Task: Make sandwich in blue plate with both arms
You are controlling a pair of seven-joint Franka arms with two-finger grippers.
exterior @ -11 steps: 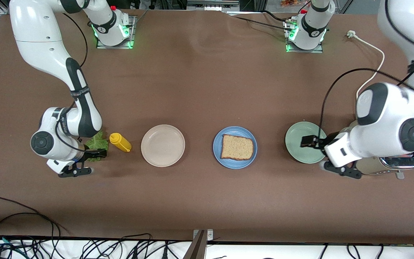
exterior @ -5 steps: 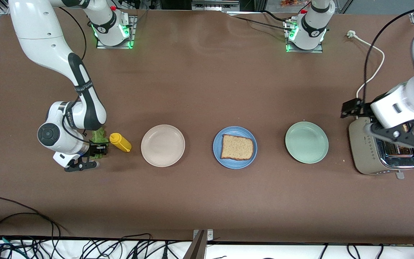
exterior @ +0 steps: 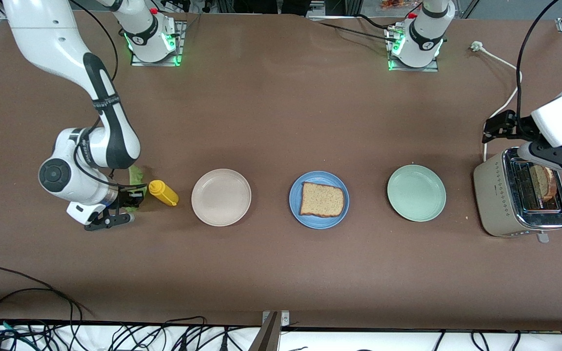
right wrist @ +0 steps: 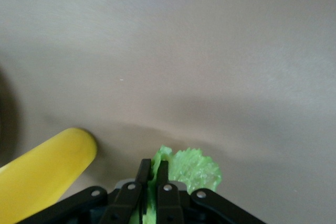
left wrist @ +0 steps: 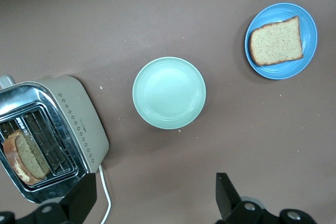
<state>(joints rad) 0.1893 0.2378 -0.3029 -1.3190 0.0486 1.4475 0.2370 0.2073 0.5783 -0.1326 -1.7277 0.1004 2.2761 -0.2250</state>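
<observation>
The left gripper (left wrist: pixel 157 203) hangs with its fingers (left wrist: pixel 227 195) spread wide over the table (left wrist: pixel 105 19), above a toaster (left wrist: pixel 50 135) holding bread (left wrist: pixel 23 156), a green plate (left wrist: pixel 169 93) and a blue plate (left wrist: pixel 310 40) with one slice (left wrist: pixel 275 42).

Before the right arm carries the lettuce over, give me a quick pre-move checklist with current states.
1. Right gripper shut on the lettuce: ok, fingers pinch the leaf's edge.
2. Blue plate holds one bread slice, nothing on top: ok.
3. Yellow bottle lies right beside the lettuce, toward the plates: not ok, it may get bumped.
4. Beige plate, between bottle and blue plate, lies flat: ok.
5. Left gripper open, over the table beside the toaster: ok.
6. Second bread slice in the toaster slot: ok.
</observation>
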